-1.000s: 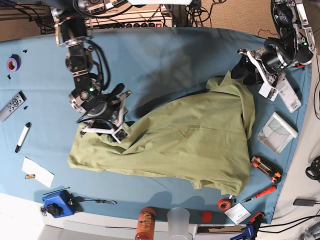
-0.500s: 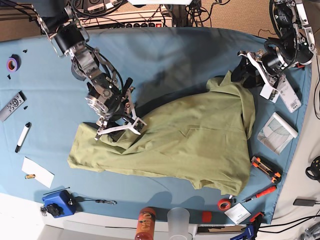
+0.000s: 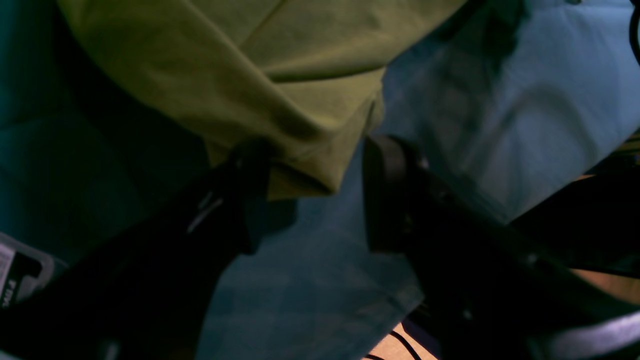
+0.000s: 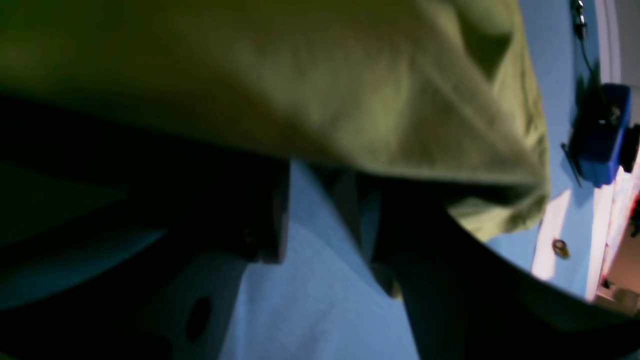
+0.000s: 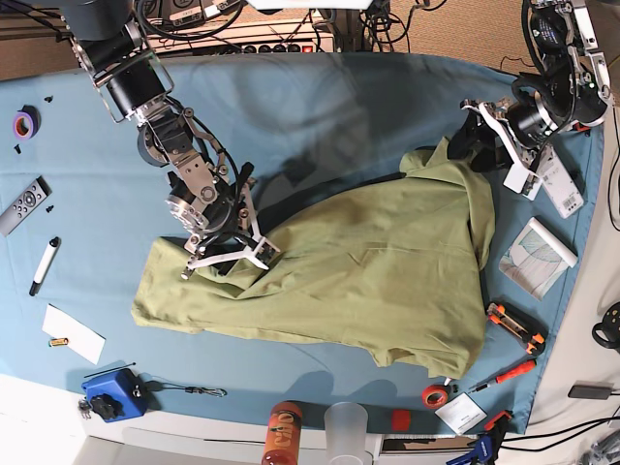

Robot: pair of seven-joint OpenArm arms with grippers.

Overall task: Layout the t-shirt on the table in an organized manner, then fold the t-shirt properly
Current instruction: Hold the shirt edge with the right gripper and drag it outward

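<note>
The olive-green t-shirt [image 5: 358,276] lies crumpled across the middle of the teal-blue table [image 5: 320,107]. My right gripper [image 5: 228,254] is at the shirt's upper left edge. In the right wrist view this gripper [image 4: 325,200] is open, the t-shirt [image 4: 350,90] draping over its dark fingers [image 4: 265,220] with bare cloth-covered table between them. My left gripper [image 5: 477,136] is at the shirt's far right corner. In the left wrist view it [image 3: 317,160] is open, and a folded corner of the t-shirt [image 3: 300,165] reaches between its fingers [image 3: 390,190], touching the left one.
A remote [image 5: 21,205], marker [image 5: 45,263], purple tape [image 5: 24,122] and white paper [image 5: 73,332] lie at the left. Along the front stand a blue device [image 5: 111,392], orange bottle [image 5: 282,433] and clear cup [image 5: 346,426]. Orange tools [image 5: 514,327] and a booklet [image 5: 538,254] lie right.
My right arm swung and its gripper shifted a little to the right along the shirt's upper left edge. The left gripper has stayed at the shirt's right corner.
</note>
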